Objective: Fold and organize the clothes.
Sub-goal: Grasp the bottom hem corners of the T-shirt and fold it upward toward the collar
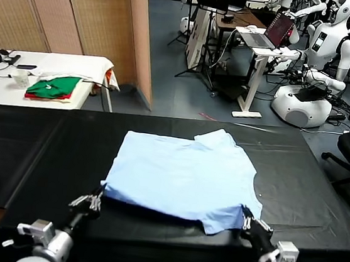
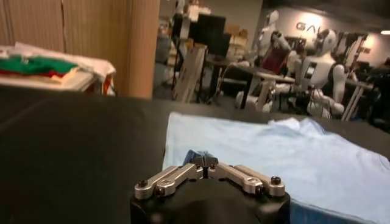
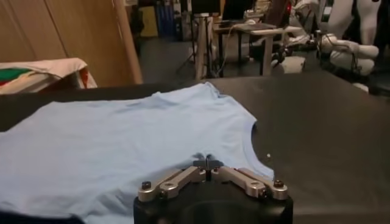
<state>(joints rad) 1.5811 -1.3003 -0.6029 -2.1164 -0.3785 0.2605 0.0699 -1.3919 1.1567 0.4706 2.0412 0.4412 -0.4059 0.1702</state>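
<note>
While both claws are pinched shut on its near side, the T-shirt (image 1: 183,173) lies spread mid-tabletop (image 1: 34,146). Left gripper (image 1: 96,199) grips the near-left corner of the hem, right gripper (image 1: 248,223) the near shoulder by the sleeve. Thin cotton looks light and limp, likely to sag and crease; the hem corners and shoulders seem the best holds.
</note>
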